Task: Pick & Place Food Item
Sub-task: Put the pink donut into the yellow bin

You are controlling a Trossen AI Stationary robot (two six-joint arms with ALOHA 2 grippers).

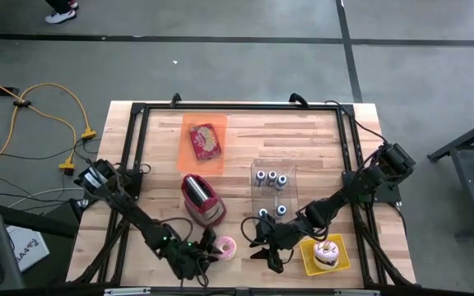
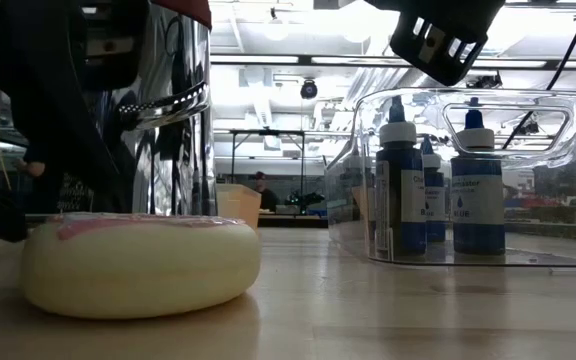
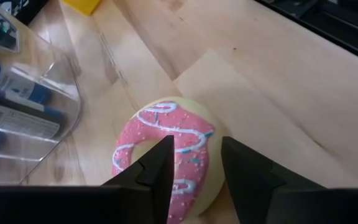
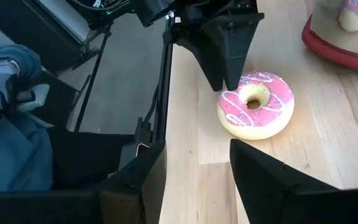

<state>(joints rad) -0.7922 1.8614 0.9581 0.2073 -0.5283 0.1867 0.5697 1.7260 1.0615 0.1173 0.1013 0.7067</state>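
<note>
The donut (image 4: 256, 104) lies flat (icing up), left hand (image 4: 225, 78) over it.

Both arms are black, built of thin jointed links; a small green light glows on the left arm (image 1: 165, 239); each gripper has two flat, wedge-shaped black fingers (image 3: 157, 171).

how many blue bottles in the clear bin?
5 show from above in the clear bin: three blue bottles in a row at its far end, two nearer the front. None looks hidden.
</note>
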